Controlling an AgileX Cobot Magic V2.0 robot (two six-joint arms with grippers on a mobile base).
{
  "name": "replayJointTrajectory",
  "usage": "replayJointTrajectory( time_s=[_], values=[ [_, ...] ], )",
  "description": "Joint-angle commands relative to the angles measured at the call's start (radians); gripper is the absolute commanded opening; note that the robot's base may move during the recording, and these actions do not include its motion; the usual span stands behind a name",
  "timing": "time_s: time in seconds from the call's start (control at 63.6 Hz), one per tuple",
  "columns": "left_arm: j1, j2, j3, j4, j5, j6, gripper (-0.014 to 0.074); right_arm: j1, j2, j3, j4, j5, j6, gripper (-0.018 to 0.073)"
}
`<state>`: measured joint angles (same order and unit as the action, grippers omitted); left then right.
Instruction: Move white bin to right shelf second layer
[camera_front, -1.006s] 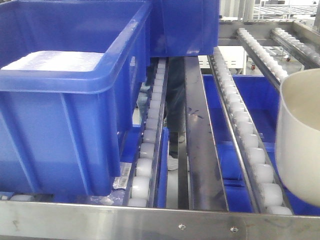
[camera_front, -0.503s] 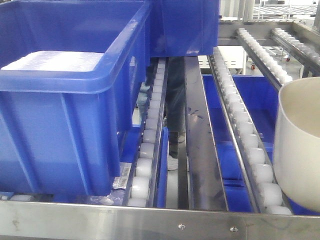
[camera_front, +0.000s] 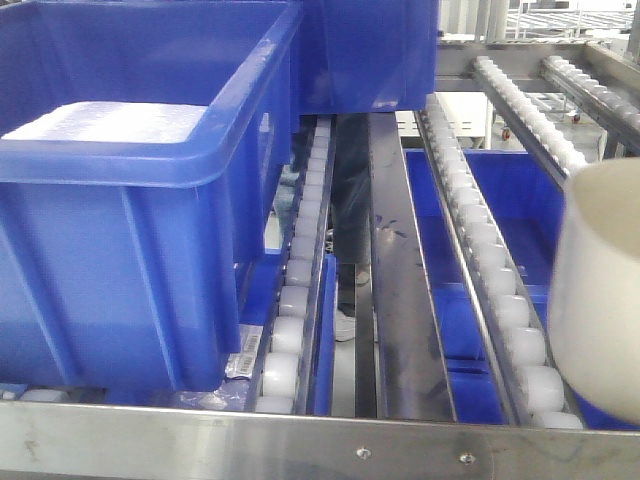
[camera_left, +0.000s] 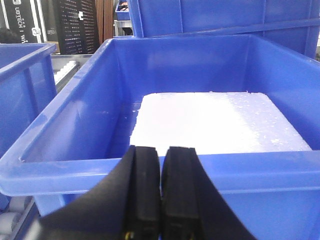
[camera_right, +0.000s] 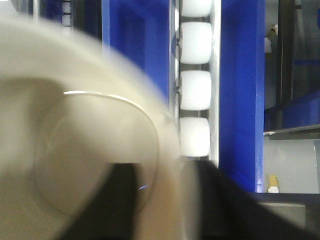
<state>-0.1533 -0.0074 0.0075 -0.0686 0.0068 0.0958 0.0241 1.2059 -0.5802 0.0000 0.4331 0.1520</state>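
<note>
The white bin (camera_front: 600, 290) shows at the right edge of the front view, cut off by the frame. Its base is down at the rightmost roller track (camera_front: 490, 260) of the right shelf second layer, just behind the steel front rail (camera_front: 300, 440). In the right wrist view the bin (camera_right: 75, 125) fills the left side, blurred. My right gripper (camera_right: 167, 200) is shut on its wall, one finger inside and one outside, beside the white rollers (camera_right: 195, 90). My left gripper (camera_left: 161, 150) is shut and empty, just in front of a blue crate (camera_left: 210, 170).
A large blue crate (camera_front: 130, 200) holding a white foam slab (camera_front: 110, 120) sits on the left tracks. Another blue crate (camera_front: 370, 50) stands behind it. Between the roller tracks runs a flat steel strip (camera_front: 395, 250). More blue crates (camera_front: 520, 190) lie on the level below.
The white bin has sunk a little toward the roller track at the right edge. The crates and the left gripper have not moved.
</note>
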Motion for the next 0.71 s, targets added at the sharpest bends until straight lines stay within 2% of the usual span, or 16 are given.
replayJointTrajectory(
  time_s=[0.0,0.393,0.692],
  values=[
    [-0.003,-0.013,0.033,-0.005,-0.087,-0.007,0.0085,-0.005,-0.019,-0.026,0.0,-0.066,-0.004,0.0524],
    [-0.003,-0.013,0.033,-0.005,-0.087,-0.007,0.0085,-0.005,-0.048,-0.027,0.0,-0.099,-0.004,0.0529],
    [-0.003,-0.013,0.033,-0.005,-0.087,-0.007,0.0085,-0.005,-0.198,-0.067,-0.03,-0.091,-0.004,0.0529]
  ],
)
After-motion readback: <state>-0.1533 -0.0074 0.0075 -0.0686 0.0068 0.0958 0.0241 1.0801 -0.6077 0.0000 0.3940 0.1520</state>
